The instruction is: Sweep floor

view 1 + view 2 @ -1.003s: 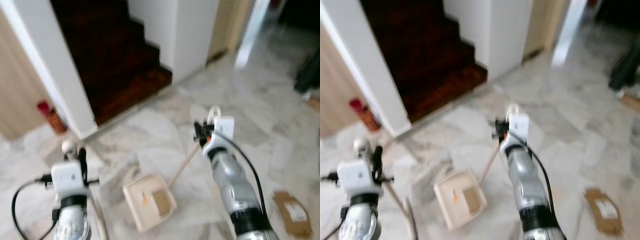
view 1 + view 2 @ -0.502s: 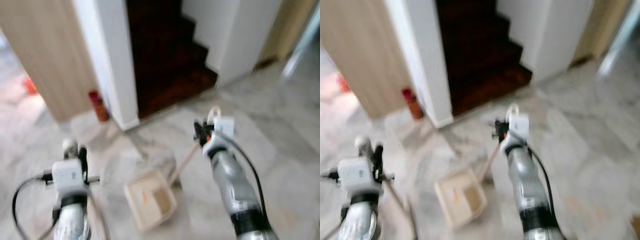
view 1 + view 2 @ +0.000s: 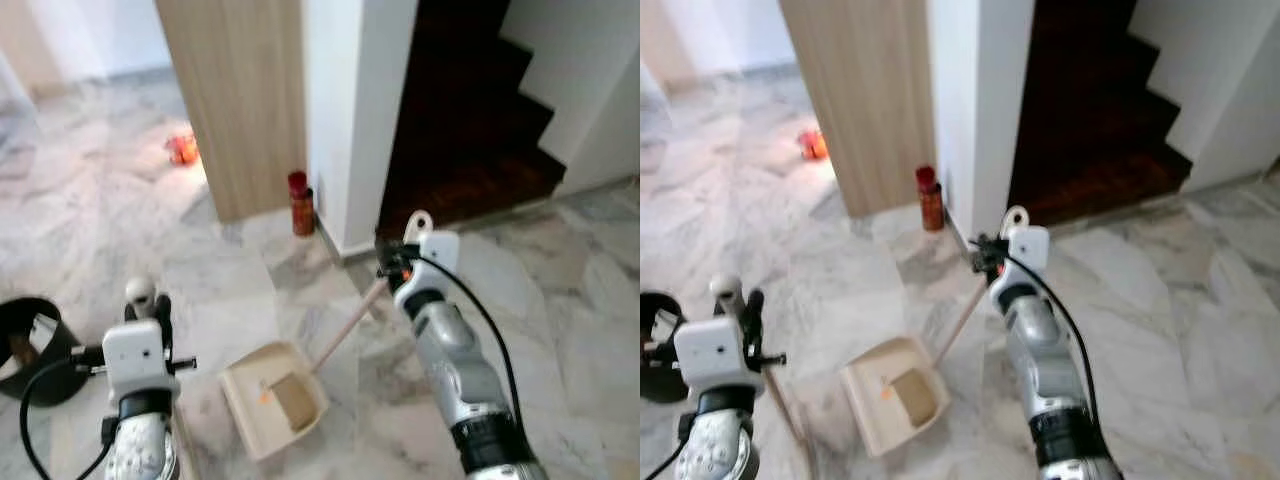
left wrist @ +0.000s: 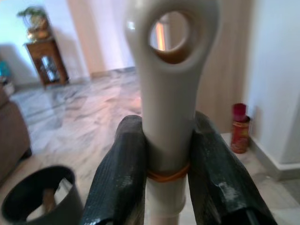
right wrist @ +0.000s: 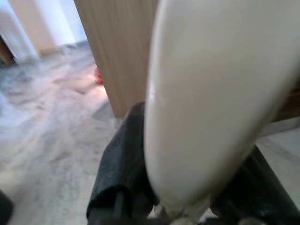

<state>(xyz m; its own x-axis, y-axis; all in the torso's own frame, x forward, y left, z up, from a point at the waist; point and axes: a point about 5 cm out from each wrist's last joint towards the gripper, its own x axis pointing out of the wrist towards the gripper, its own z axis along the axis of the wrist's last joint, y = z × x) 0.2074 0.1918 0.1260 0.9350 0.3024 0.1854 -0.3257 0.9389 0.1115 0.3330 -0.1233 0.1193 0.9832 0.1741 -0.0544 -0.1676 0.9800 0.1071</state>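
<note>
Dustpan (image 3: 272, 398) sits on the marble floor (image 3: 600, 330) between the two arms, tray mouth facing the robot's lower left. Its long handle (image 3: 345, 325) runs as a slanted line up and away from the tray toward the white pillar (image 3: 355, 110), top end at the right gripper (image 3: 392, 266). Right wrist view: the black fingers (image 5: 123, 164) are clamped on either side of that cream handle.

Left gripper (image 4: 168, 164) is pinching a second cream handle, the broom handle (image 4: 171, 93), roughly upright. Its looped hanging-hole end sticks out above the fingers, an orange band round the shaft between them. In the head view its rounded top (image 3: 139, 293) shows just above the left wrist, left of the dustpan.

Inside the dustpan tray: a brownish flat scrap and a small orange bit next to it.

Room: grey-veined white marble tiles. Beyond the dustpan, the white pillar with a light wood panel wall (image 3: 245, 90) on its left and a dark wooden staircase (image 3: 470, 130) on its right. A red spray can (image 3: 300, 203) stands on the floor at the foot of the pillar, against the wood panel. A small orange object (image 3: 182, 149) lies further out, left of the panel.

Black bucket (image 3: 35, 345) stands well left of the dustpan, near the left arm. The left wrist view shows something pale inside it, can't tell what. A wooden side table with a plant (image 4: 40, 49) stands against the far wall.
</note>
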